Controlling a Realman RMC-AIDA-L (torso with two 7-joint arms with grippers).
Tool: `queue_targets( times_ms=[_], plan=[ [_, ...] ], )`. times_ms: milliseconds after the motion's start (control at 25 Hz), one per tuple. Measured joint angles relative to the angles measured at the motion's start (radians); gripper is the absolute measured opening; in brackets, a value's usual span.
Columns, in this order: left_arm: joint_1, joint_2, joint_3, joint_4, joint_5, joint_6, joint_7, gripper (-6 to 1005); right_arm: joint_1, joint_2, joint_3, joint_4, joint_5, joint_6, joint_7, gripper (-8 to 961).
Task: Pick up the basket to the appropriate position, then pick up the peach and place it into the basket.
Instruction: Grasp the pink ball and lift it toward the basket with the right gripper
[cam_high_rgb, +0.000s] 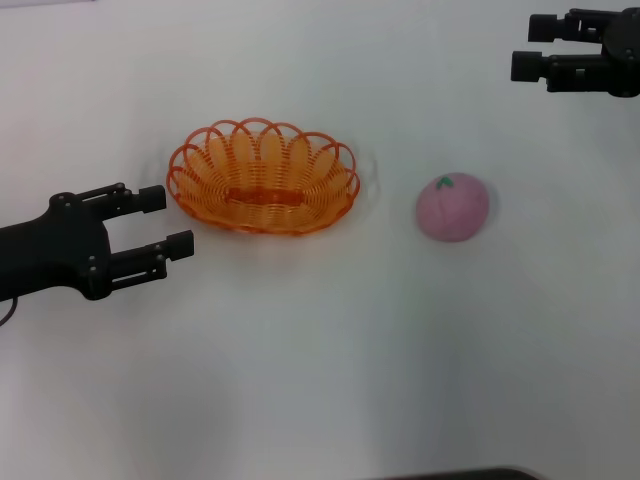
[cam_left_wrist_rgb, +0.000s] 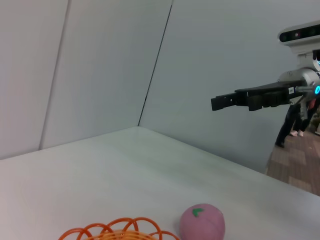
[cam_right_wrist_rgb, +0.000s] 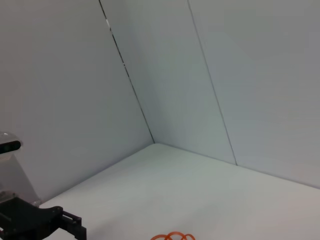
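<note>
Left claw (cam_high_rgb: 172, 220) wide open, empty — level with the basket (cam_high_rgb: 263, 177) rim, lined up to pinch its near edge. Peach (cam_high_rgb: 453, 207) sits on the counter (cam_high_rgb: 330, 360) beside the basket, apart. Right claw (cam_high_rgb: 528, 47) open, empty — parked high, clear of both.

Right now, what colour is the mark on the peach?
Green, on top of the pink peach; the head view shows it best.
</note>
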Motion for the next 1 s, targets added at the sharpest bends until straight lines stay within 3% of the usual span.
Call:
queue_targets(
  times_ms=[520,1000],
  plan=[
    [-0.005,0.001,0.0,0.0,0.0,-0.006,0.001,711,0.068,-0.023,-0.077,-0.034,-0.086,0.009,0.139,855],
    [-0.01,0.004,0.015,0.0,0.003,0.0,0.002,710,0.209,-0.002,-0.196,-0.175,-0.447,-0.003,0.334,854]
  ],
)
